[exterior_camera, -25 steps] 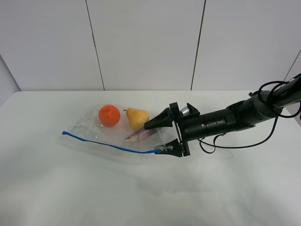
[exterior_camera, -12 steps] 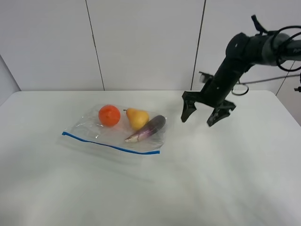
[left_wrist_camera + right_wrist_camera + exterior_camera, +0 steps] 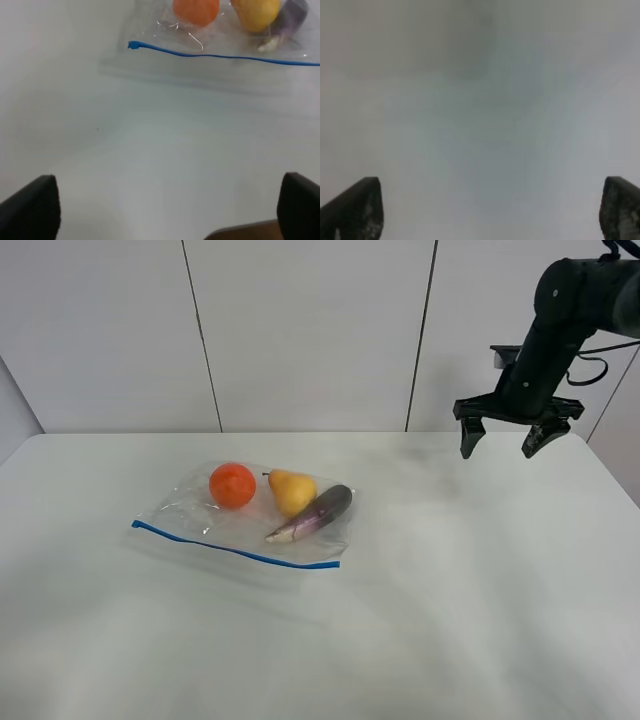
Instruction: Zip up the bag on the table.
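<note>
bag [image 3: 245, 520] lies flat on table [image 3: 420, 630], left of centre; clear crinkly plastic w/ blue zip strip [image 3: 235, 548] along its near edge. no readable writing. inside: orange [image 3: 232, 485], pear [image 3: 291, 490], eggplant [image 3: 312, 512]. left claw [image 3: 165, 210] spread, raised well short of the bag. right claw [image 3: 510, 435] spread, raised at far right, well apart from bag.

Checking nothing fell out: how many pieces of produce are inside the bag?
3, all inside the bag: an orange toward the left, a pear in the middle, an eggplant at the right end. None seems hidden.
</note>
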You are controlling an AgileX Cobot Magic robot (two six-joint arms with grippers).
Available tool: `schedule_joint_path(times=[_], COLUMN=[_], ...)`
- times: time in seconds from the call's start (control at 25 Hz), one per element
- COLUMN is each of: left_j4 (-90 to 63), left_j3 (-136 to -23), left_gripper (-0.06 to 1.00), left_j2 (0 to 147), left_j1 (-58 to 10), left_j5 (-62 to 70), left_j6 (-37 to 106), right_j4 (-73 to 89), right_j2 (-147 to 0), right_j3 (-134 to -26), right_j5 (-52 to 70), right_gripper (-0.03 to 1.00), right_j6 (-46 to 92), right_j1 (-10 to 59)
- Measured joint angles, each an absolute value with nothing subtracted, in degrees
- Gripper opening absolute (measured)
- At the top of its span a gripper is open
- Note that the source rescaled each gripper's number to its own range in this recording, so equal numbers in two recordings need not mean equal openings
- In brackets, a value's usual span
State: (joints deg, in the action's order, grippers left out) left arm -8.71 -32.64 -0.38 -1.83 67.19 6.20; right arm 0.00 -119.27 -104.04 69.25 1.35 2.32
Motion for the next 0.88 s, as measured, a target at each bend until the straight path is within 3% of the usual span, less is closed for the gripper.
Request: schedule_joint_path(times=[0.24,0.88], left_j4=[-8.71,-8.71], left_j3=[-32.64,-32.64], left_gripper=[1.0,1.0], left_j2=[-0.38,-0.38], left_j1=[-1.83,-1.83], left_j5=[67.19,67.24], left_j6=[6.2,6.26], right_j4=[0.51,0.64], right_j2=[-109.96,-57.43], right_j3=[-96.1,-43.5], right_j5=[69.14,64.97], right_gripper=[0.94,0.94], right_j6=[1.8,2.01], right_j1=[0.78,0.78])
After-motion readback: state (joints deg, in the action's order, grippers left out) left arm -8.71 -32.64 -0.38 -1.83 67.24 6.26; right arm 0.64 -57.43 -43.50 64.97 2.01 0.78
